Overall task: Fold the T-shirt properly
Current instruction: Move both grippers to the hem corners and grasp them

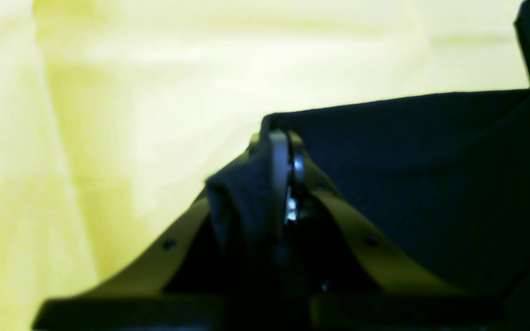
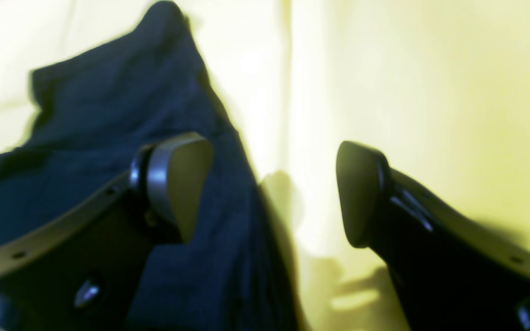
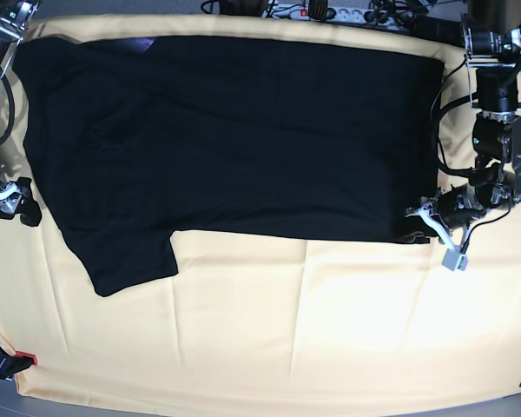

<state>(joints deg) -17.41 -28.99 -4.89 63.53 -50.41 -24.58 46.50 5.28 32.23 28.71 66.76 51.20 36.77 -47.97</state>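
One tool [image 1: 276, 184] pinches fabric [image 1: 412, 138]; another [image 2: 274, 193] hovers, spread.

Small print and inner label on the black T-shirt [image 3: 269, 139], too dark to tell

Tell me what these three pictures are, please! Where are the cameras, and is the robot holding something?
This robot has two arms, each ending in a gripper, which pinches like fingers. The base picture looks at the whole workspace. The other two come from cameras on the robot's wrists, so they show things close up.

A big black T-shirt lies on a pale yellow cloth. One sleeve sticks out toward the bottom of the base picture.

The left gripper, on that picture's right, is closed on the shirt's edge. The right gripper is wide open and holds nothing; one finger is over the shirt and the other is over the cloth.
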